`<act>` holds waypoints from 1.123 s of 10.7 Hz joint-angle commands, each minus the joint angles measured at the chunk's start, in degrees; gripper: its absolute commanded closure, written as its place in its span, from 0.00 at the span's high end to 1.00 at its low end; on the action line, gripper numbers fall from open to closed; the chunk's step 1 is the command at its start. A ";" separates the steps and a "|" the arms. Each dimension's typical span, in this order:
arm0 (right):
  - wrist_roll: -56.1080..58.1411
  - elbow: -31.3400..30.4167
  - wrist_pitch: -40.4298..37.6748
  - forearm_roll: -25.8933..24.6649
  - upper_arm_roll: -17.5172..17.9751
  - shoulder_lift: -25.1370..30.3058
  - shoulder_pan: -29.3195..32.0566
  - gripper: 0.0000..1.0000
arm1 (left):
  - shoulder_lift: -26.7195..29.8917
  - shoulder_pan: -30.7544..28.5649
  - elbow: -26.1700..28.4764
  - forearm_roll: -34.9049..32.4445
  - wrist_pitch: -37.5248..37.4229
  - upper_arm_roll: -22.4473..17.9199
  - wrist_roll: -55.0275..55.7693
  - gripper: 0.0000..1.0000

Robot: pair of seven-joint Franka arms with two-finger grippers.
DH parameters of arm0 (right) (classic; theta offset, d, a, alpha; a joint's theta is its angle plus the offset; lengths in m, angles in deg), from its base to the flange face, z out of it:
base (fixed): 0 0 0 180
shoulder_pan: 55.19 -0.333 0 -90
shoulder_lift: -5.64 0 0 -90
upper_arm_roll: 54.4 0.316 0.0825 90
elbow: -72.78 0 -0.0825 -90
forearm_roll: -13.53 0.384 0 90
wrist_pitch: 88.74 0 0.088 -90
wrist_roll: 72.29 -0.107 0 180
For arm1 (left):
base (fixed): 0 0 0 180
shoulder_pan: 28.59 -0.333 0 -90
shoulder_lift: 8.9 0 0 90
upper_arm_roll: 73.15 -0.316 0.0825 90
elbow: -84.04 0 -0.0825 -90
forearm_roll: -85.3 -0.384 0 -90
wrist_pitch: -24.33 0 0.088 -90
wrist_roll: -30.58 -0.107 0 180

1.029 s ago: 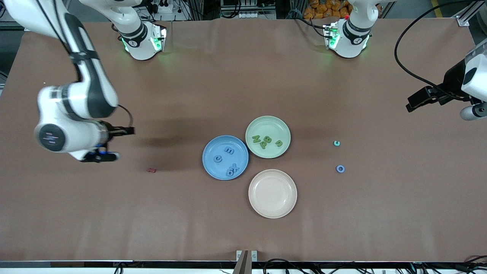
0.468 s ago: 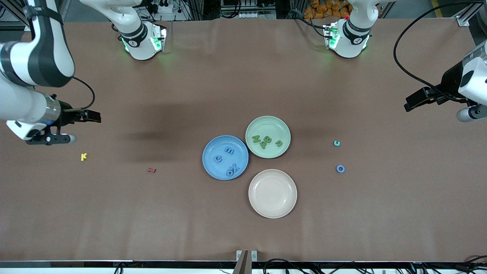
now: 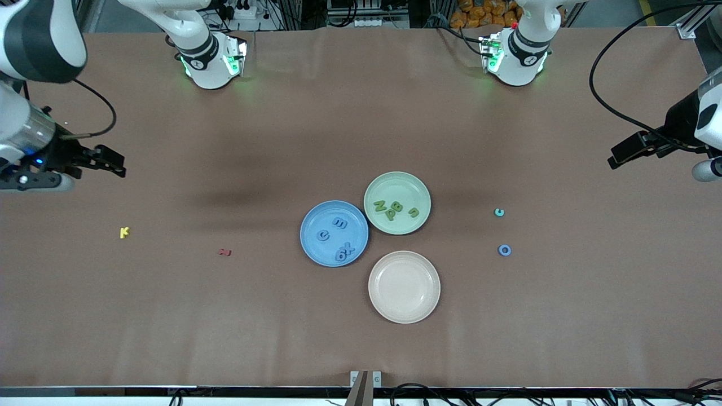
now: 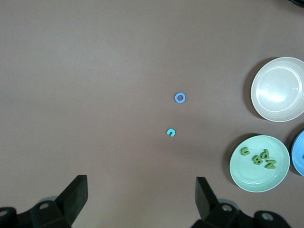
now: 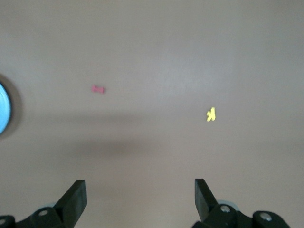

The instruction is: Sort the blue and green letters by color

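The right gripper [image 3: 115,163] has pulled back to its table end, wide open and empty. The left gripper [image 3: 620,155] waits, open and empty. A blue O [image 3: 505,250] remains unsorted outside the blue plate [image 3: 316,248].

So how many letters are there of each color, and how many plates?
Blue letters: 5, four on the blue plate, one O on the table
Green letters: 4, on the green plate
Teal letter: 1
Yellow K: 1
Red letter: 1
Plates: 3, with the cream plate
Total: 15
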 commanded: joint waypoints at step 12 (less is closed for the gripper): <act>-0.83 16.40 -10.53 -0.11 0.53 0.72 0.80 1.00 | 0.90 -0.32 -0.28 -2.05 0.57 -0.16 -6.35 1.00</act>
